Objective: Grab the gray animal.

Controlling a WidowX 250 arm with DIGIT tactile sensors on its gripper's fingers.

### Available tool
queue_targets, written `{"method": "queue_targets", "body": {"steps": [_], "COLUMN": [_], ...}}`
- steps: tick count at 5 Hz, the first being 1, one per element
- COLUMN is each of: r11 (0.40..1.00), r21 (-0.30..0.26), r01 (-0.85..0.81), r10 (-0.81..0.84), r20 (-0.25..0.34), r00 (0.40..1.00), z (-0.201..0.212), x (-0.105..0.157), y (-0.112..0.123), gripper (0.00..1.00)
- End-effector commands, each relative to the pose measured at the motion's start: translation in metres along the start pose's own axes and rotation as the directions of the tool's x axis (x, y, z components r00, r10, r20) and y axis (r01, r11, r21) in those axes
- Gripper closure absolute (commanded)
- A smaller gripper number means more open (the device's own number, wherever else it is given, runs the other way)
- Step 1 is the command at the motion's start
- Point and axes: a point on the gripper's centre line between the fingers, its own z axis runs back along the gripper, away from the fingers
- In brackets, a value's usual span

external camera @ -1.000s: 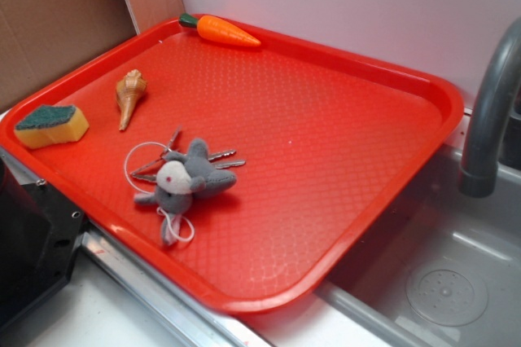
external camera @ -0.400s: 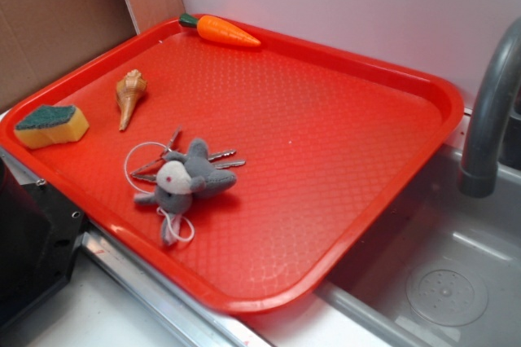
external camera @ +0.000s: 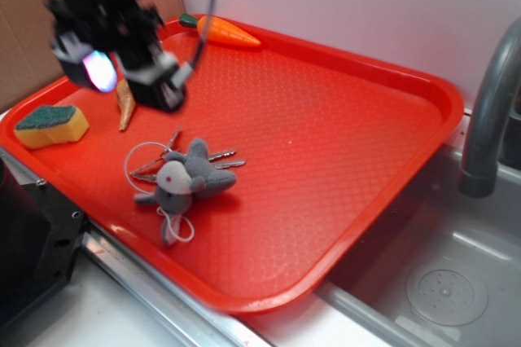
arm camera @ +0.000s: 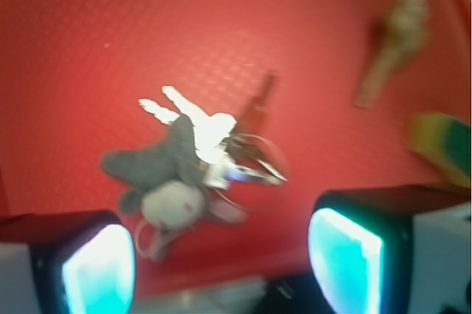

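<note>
Since the gray animal (external camera: pixel 186 180) at lower left looks soft and light, pinching its squishy body seems safest; the claw (arm camera: pixel 221 262) hangs wide open, empty.

An orange plastic carrot (external camera: pixel 229 30) is lying at the upper left of the red plastic tray (external camera: pixel 358 151), a yellow-green sponge (external camera: pixel 51 125) is sitting at far left, and silver keys (external camera: pixel 220 160) are resting mid-left.
</note>
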Motion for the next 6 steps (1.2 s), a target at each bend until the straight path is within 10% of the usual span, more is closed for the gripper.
{"method": "queue_targets", "body": {"steps": [1,2,3,6], "r11": [0.999,0.999,0.999,0.996], "r21": [0.031,0.050,0.045,-0.013], "r01": [0.034,0.019,0.011,0.086], "r10": [-0.032,-0.015,-0.008,-0.086], "r20": [-0.061,-0.079,-0.076,0.011], "r00": [0.998,0.997,0.997,0.996], "z": [-0.058,-0.070,-0.072,0.018], "x": [0.002,-0.002,-0.004,0.017], "y": [-0.018,-0.015,-0.014,0.017], "gripper": [0.00,0.07,1.00,1.00]}}
